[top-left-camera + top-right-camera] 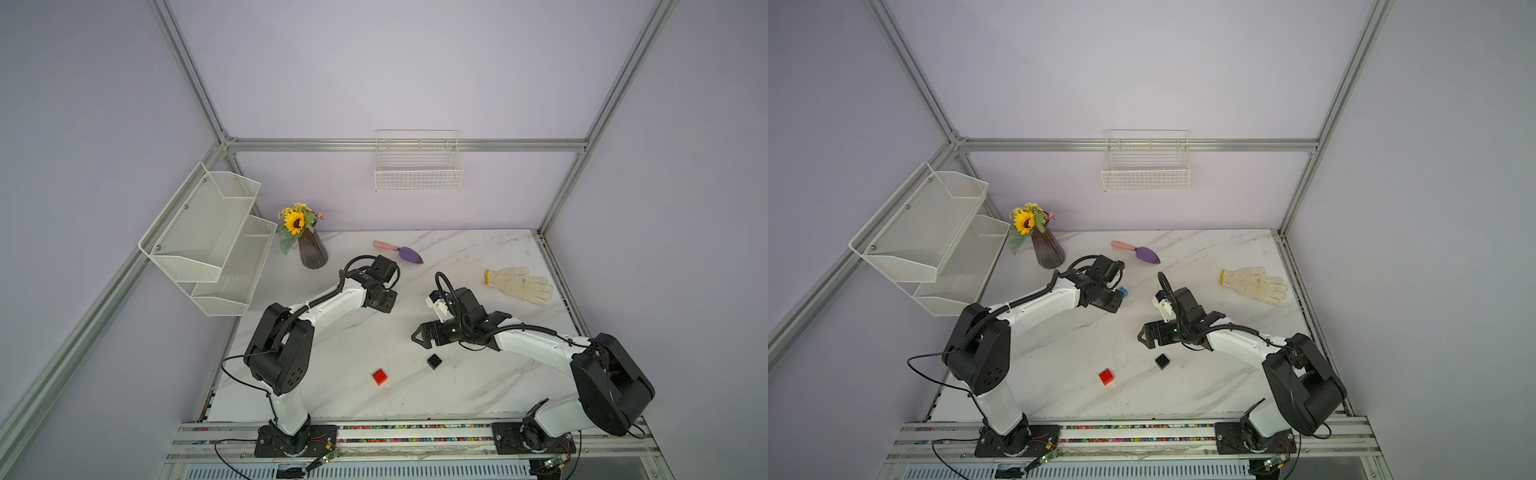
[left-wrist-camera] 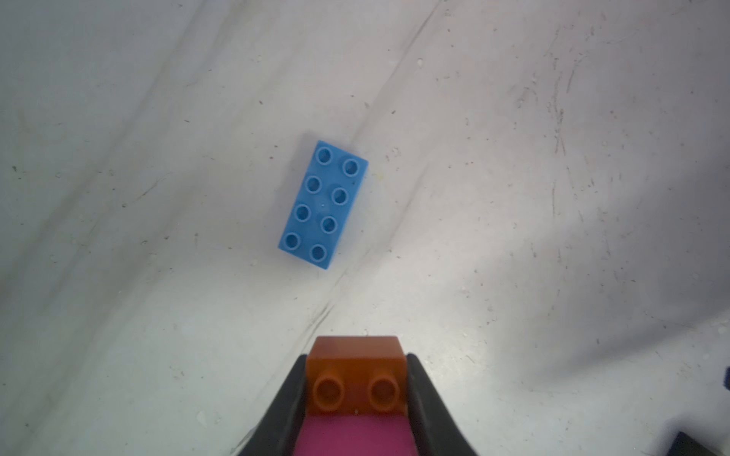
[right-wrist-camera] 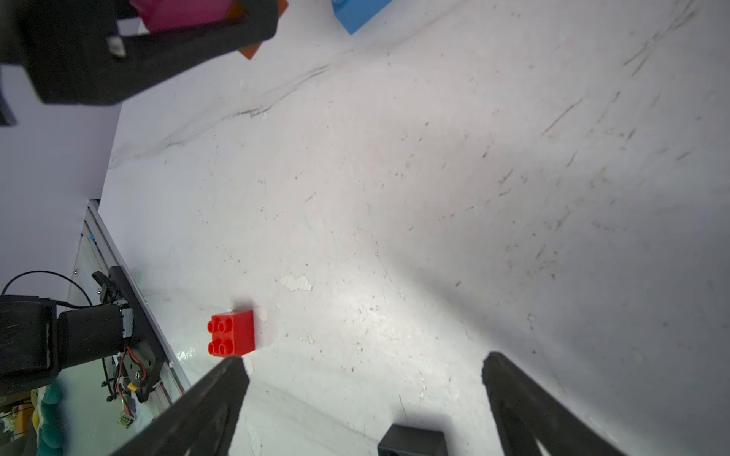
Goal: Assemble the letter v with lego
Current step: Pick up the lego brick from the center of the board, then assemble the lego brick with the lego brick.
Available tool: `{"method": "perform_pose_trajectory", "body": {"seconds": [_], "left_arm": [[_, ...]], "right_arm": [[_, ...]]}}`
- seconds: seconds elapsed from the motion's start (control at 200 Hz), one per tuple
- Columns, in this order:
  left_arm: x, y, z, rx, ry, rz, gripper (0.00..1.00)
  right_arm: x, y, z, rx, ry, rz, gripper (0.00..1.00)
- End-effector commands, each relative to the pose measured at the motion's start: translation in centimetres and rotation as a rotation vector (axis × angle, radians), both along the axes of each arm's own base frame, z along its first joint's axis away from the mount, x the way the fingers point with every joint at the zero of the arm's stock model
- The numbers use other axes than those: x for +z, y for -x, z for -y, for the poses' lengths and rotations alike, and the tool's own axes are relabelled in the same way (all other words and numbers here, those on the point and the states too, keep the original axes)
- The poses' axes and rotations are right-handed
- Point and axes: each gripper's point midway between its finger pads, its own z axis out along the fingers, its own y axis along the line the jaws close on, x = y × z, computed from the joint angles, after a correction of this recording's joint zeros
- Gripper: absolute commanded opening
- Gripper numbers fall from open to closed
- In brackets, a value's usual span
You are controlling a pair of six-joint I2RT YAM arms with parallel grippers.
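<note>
My left gripper [image 2: 356, 359] is shut on an orange-brown brick [image 2: 357, 379] that is joined to a pink brick [image 2: 355, 434], held above the table. Ahead of it a light-blue rectangular brick [image 2: 323, 205] lies flat, studs up; in a top view its corner [image 1: 1122, 291] peeks out beside the left gripper [image 1: 1115, 301]. My right gripper [image 3: 365, 363] stands open and empty over the table. A black brick [image 3: 412, 440] lies just below its jaws and a red brick [image 3: 232, 333] lies off to one side. Both top views show the black brick [image 1: 434, 361] and the red brick [image 1: 379, 377] loose near the front.
A pink-handled purple trowel [image 1: 399, 251] and a white glove [image 1: 521, 284] lie toward the back. A vase of sunflowers [image 1: 311, 249] stands at the back left. A mesh shelf [image 1: 208, 237] hangs on the left wall, a wire basket [image 1: 417, 166] on the back wall.
</note>
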Motion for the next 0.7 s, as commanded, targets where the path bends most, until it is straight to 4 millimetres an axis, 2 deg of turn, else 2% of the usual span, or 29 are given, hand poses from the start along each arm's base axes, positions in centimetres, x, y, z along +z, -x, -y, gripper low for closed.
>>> {"method": "perform_pose_trajectory", "body": {"seconds": [0.0,0.175,0.315,0.695], "left_arm": [[0.4,-1.2,-0.8,-0.073,0.002,-0.02,0.27],[-0.2,-3.1,-2.1,-0.094,-0.041,-0.05,0.27],[-0.7,-3.9,-1.6,-0.136,-0.025,-0.061,0.26],[-3.2,-3.6,-1.5,-0.198,-0.047,-0.116,0.26]], "right_arm": [[0.2,-0.7,-0.2,0.019,0.033,0.031,0.97],[-0.5,-1.4,-0.6,0.024,0.05,0.022,0.97],[-0.9,-1.4,-0.8,0.039,0.055,0.008,0.97],[-1.4,-1.4,-0.7,0.039,0.065,0.001,0.97]]}}
